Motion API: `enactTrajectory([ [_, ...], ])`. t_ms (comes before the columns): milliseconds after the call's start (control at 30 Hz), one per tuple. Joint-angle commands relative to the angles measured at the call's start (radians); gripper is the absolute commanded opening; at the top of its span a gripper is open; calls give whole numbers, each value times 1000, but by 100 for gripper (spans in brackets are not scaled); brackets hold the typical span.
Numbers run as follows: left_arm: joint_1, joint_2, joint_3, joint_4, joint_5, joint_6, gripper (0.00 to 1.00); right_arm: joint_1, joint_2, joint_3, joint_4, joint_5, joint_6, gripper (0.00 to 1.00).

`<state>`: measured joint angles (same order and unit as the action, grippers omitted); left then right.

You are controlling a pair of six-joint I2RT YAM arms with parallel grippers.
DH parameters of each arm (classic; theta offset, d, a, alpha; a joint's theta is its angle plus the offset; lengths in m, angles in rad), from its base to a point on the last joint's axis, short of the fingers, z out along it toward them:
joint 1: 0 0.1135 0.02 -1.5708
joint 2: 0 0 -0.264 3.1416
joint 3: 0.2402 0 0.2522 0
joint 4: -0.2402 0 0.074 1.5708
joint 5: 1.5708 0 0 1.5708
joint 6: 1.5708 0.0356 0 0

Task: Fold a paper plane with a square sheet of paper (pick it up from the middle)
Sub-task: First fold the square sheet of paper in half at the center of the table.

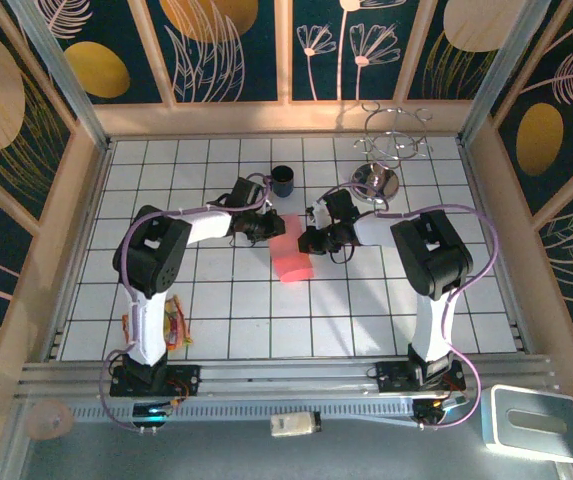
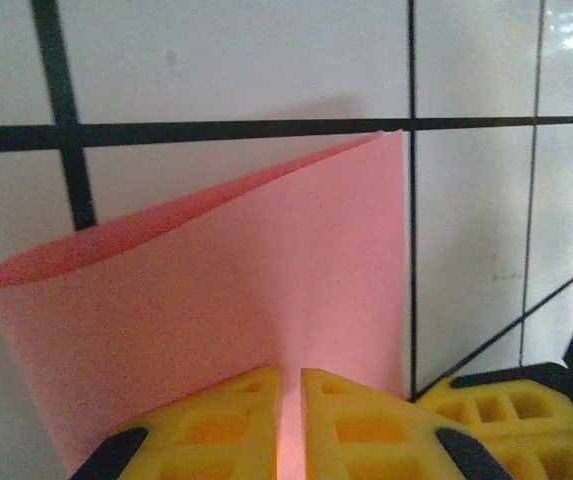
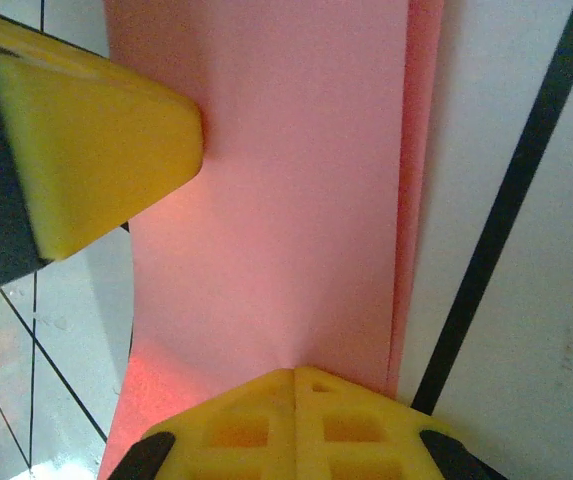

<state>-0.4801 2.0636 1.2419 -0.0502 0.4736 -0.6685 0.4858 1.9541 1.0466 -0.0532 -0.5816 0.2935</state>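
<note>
The pink-red paper (image 1: 288,258) is a sheet bent over on itself in a loose curl on the white tiles; it is not a narrow pointed dart. My left gripper (image 1: 269,228) and my right gripper (image 1: 306,240) are close together at the same end of it. In the left wrist view the paper (image 2: 246,260) bows up in a loop, and the left gripper (image 2: 290,385) is part open over it, a thin strip of pink between the pads. In the right wrist view the right gripper (image 3: 296,375) is shut on the doubled paper (image 3: 296,200), with the left arm's yellow finger (image 3: 96,150) alongside.
A black cup (image 1: 283,181) stands just behind the grippers. A wire rack on a round metal base (image 1: 386,150) is at the back right. Orange-red scraps (image 1: 173,325) lie by the left arm's base. Wooden walls ring the tiled table (image 1: 226,320).
</note>
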Motion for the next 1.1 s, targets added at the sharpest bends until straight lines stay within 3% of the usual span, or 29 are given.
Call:
enactTrajectory([
  [0, 13, 28, 28, -69, -30, 33, 13, -9, 96, -44, -185, 129, -18, 4],
  [333, 74, 24, -13, -109, -92, 78, 14, -10, 111, -44, -213, 174, -9, 4],
  [600, 136, -29, 51, -185, -152, 141, 14, -13, 111, -46, -220, 193, -2, 4],
  [833, 118, -119, -45, 35, 40, 3, 14, -13, 112, -43, -218, 190, 6, 4],
  [1067, 69, -61, -22, 48, 52, -8, 14, -13, 119, -40, -218, 187, 13, 4],
])
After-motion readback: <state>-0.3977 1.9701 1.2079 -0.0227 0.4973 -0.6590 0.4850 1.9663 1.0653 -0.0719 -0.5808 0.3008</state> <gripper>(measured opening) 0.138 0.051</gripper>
